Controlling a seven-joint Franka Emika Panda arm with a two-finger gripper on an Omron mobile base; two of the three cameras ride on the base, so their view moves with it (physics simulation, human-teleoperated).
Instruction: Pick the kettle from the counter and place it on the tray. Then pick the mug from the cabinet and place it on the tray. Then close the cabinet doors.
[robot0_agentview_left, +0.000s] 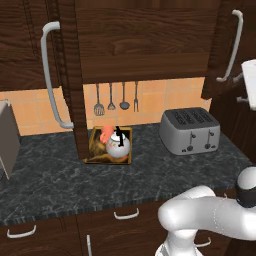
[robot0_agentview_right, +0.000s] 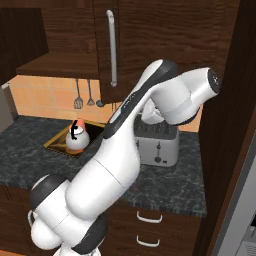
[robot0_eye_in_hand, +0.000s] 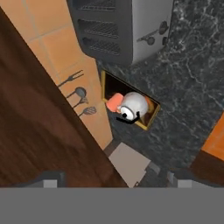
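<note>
The golden-rimmed tray (robot0_agentview_left: 95, 158) lies on the dark marbled counter (robot0_agentview_left: 55, 180) against the tiled wall. The white kettle (robot0_agentview_left: 118, 145) with its black handle stands on it, and the orange mug (robot0_agentview_left: 106, 134) sits just behind, touching the kettle. In the hand view the kettle (robot0_eye_in_hand: 133, 105), mug (robot0_eye_in_hand: 113, 102) and tray (robot0_eye_in_hand: 148, 120) lie far below. My gripper (robot0_eye_in_hand: 116, 180) is open and empty, high above the counter. Both cabinet doors stand open: the left one (robot0_agentview_left: 75, 75) edge-on, the right one (robot0_agentview_left: 222, 47) near my hand.
A grey four-slot toaster (robot0_agentview_left: 190, 130) stands right of the tray. Kitchen utensils (robot0_agentview_left: 117, 97) hang on the tiles. A grey appliance (robot0_agentview_left: 7, 137) sits at the counter's left end. My arm (robot0_agentview_right: 150, 110) rises in front of the toaster (robot0_agentview_right: 160, 145).
</note>
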